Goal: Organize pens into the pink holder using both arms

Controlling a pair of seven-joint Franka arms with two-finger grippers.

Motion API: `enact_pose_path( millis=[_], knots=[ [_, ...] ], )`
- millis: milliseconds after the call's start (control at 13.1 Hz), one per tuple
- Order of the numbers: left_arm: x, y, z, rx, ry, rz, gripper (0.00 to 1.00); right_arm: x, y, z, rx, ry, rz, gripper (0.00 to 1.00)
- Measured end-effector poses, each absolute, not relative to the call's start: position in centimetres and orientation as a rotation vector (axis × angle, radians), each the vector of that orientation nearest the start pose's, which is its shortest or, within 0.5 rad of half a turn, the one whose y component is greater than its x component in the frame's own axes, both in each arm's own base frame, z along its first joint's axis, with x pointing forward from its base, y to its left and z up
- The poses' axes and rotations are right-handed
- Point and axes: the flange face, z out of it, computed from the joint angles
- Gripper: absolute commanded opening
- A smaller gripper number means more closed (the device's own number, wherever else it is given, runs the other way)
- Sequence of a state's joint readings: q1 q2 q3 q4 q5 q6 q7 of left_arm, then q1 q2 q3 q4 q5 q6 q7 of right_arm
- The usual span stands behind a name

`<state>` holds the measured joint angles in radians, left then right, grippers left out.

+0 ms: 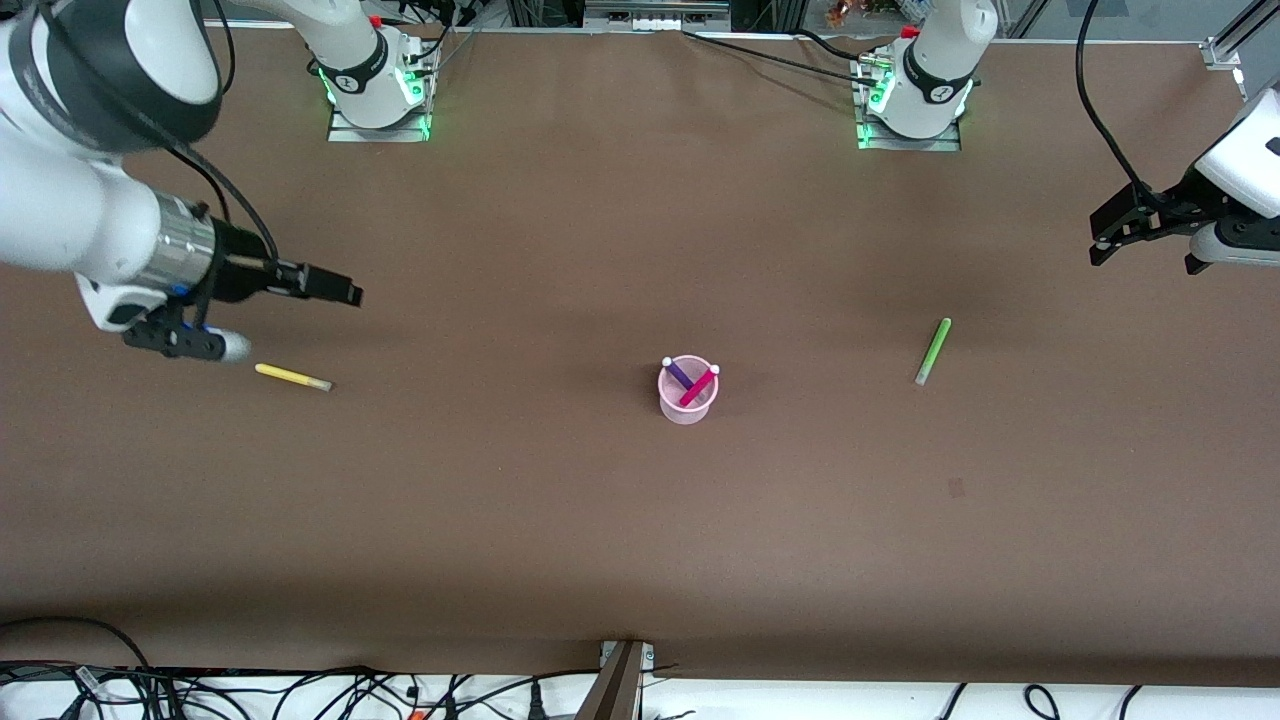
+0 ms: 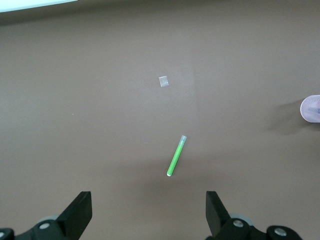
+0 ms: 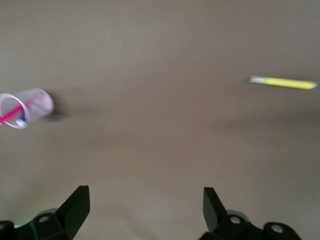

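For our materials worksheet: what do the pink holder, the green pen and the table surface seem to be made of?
Pink holder: probably thin translucent plastic, since the two pens inside show through its wall.
Green pen: likely smooth plastic with a bright, even colour and a pale, clearer end.
Table: a matte brown covering without glare; whether it is paper or fabric cannot be told.

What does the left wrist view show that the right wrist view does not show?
Only the left wrist view shows the light green pen lying on the table, a small pale scrap near it, and the open left gripper. Only the right wrist view shows the yellow pen, the magenta pen standing inside the holder, and the open right gripper. Both views show the brown table and the pink holder, which sits at the frame edge in each.
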<state>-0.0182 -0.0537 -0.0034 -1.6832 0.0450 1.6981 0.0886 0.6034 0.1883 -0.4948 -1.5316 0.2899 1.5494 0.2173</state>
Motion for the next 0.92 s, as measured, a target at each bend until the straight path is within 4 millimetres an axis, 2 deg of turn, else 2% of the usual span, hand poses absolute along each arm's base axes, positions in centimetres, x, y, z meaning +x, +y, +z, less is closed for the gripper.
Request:
enact_pose_path(
  millis=[230,536,918],
  knots=[
    [54.9,-0.8,61.2,-3.088,0.178,-0.101,1.0,56.8,11.5,57.2,-3.063,-0.014,0.194,1.0],
    [54.8,-0.8,61.2,-3.088,0.178,-0.1,1.0,56.4,12.4,57.3,-3.134,-0.187,0.175,1.0],
    [54.8,-0.8,61.2,-3.088,0.179,-0.1,1.0,57.0,9.7,57.6,-3.097,-0.261,0.156,1.0]
  ],
)
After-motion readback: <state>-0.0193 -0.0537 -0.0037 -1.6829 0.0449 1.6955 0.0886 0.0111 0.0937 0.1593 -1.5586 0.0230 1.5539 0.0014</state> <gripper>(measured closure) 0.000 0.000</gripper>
